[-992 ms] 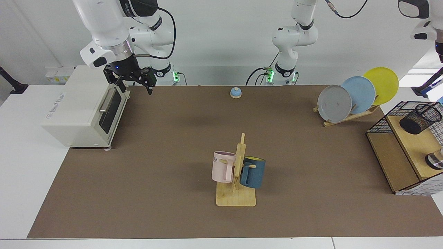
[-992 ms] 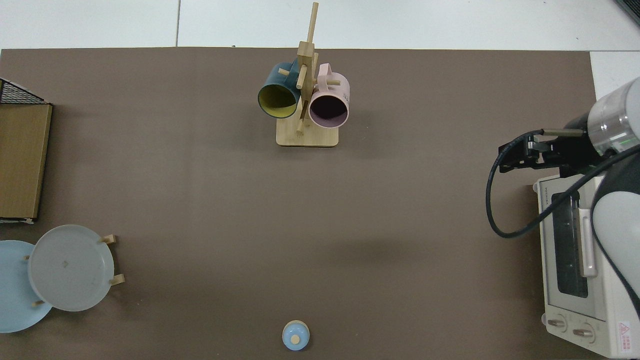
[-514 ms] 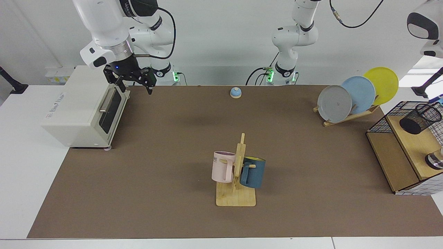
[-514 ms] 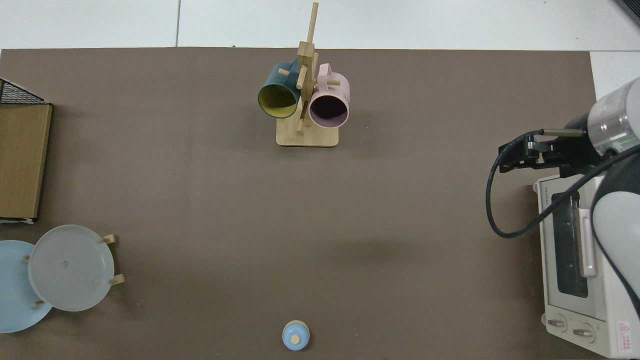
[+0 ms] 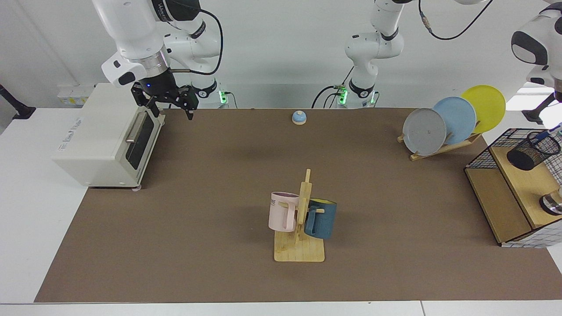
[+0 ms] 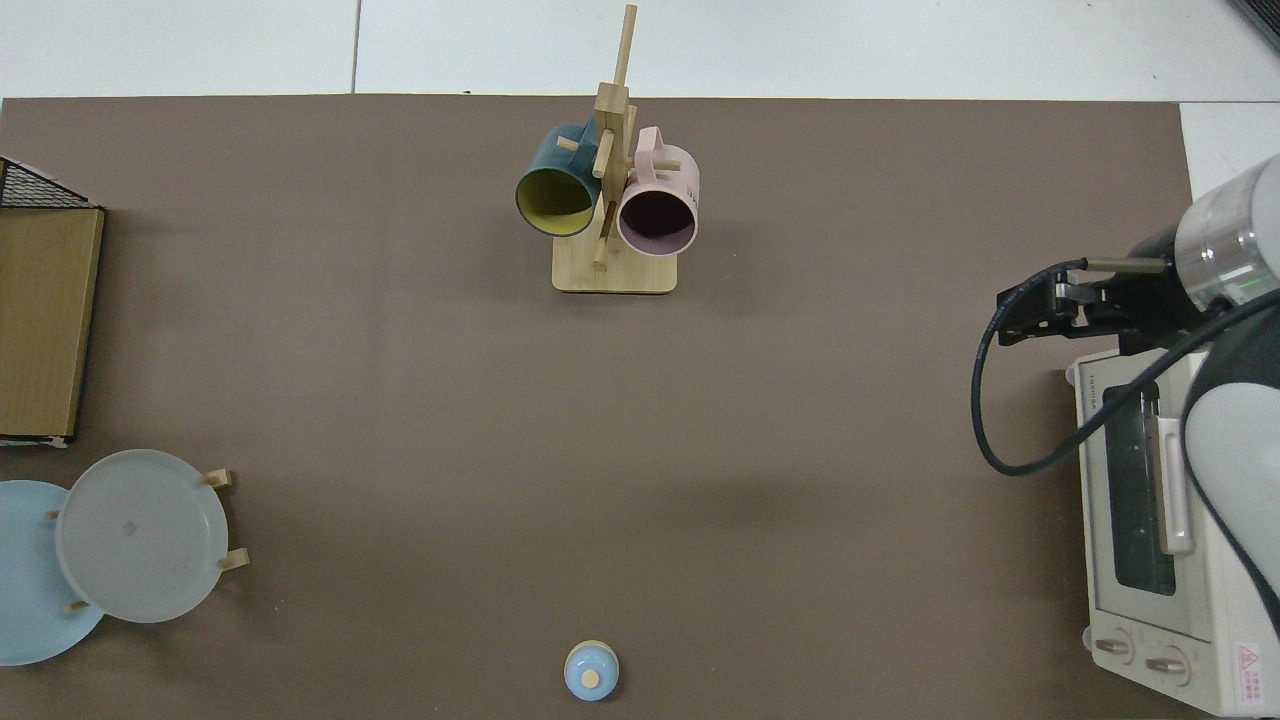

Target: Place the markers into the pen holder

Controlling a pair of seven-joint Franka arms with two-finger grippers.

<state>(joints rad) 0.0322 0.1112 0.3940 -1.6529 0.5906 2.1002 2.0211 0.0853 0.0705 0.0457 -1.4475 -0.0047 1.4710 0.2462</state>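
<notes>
The pen holder [image 5: 532, 151], a small black mesh cup, stands on the upper wooden board of the wire shelf at the far right of the facing view. A slim white marker with blue ends [image 5: 548, 132] slants across the holder's rim, and its upper end runs to the picture's edge. Only the left arm's white wrist [image 5: 533, 48] shows above it; its gripper is out of view. My right gripper [image 5: 172, 113] waits open and empty above the toaster oven's front edge. The top view shows this gripper [image 6: 1020, 315] beside the oven; holder and marker are outside that view.
A white toaster oven [image 5: 105, 136] stands at the left. A wooden mug tree [image 5: 300, 219] carries a pink and a blue mug in the middle. A blue bell [image 5: 299, 117] sits at the back. A plate rack [image 5: 452, 120] stands near the wire shelf [image 5: 500, 206].
The left arm's wrist has shifted down and toward the holder. The marker's blue end now lies at the holder's rim. The right arm has not moved.
</notes>
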